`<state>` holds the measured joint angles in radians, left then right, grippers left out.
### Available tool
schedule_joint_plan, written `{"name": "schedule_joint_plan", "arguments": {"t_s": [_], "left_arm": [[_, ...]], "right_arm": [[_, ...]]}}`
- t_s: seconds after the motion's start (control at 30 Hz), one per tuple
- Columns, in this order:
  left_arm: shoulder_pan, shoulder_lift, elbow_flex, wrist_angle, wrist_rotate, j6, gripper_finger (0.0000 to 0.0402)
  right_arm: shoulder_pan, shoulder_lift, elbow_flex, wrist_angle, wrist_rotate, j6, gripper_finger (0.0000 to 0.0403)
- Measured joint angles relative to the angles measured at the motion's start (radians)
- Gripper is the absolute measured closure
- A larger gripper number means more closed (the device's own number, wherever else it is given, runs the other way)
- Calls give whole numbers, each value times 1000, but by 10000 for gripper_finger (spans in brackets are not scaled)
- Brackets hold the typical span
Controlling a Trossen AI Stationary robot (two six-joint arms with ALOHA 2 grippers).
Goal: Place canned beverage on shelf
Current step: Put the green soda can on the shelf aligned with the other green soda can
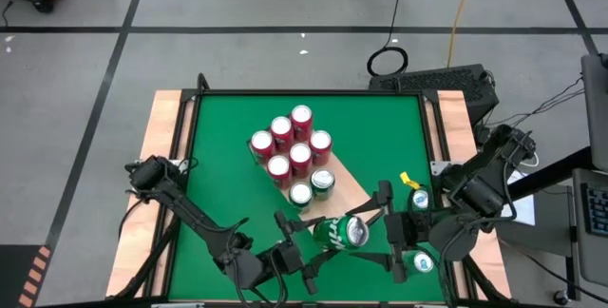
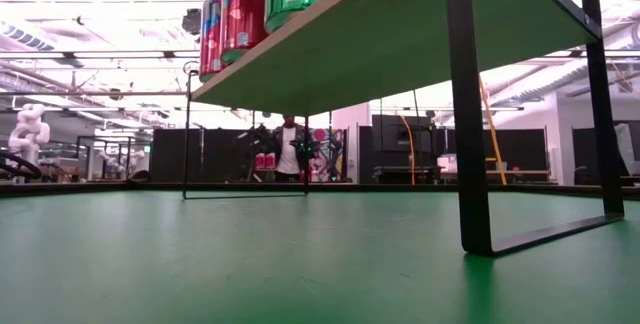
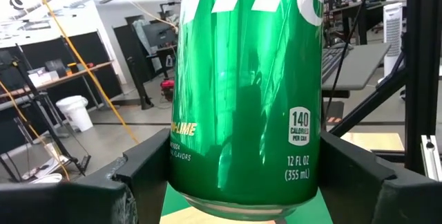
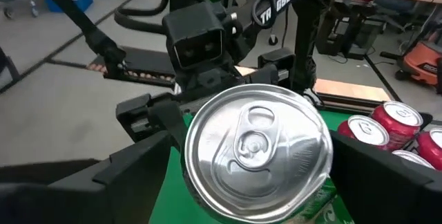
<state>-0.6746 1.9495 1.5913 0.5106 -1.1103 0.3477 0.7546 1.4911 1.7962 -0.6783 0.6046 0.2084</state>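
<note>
A: From above I see the left gripper (image 1: 318,251) clamped on a green can (image 1: 340,233) at six o'clock of the shelf (image 1: 353,186), beside the standing cans (image 1: 294,152).

B: The right gripper (image 1: 389,222)?

A: At the can's top. My right wrist view shows its fingers (image 4: 138,162) spread, not gripping.

B: Left wrist?

A: Can (image 3: 245,86) between both pads (image 3: 148,169).
</note>
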Motion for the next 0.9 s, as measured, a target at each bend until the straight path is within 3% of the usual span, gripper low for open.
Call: {"name": "schedule_joint_plan", "arguments": {"t_s": [0.57, 0.9], "left_arm": [[16, 1, 0, 7, 8, -28, 116], [15, 1, 0, 1, 18, -25, 116]], "right_arm": [[-35, 9, 0, -30, 14, -44, 41], [-35, 10, 0, -37, 15, -46, 99]]}}
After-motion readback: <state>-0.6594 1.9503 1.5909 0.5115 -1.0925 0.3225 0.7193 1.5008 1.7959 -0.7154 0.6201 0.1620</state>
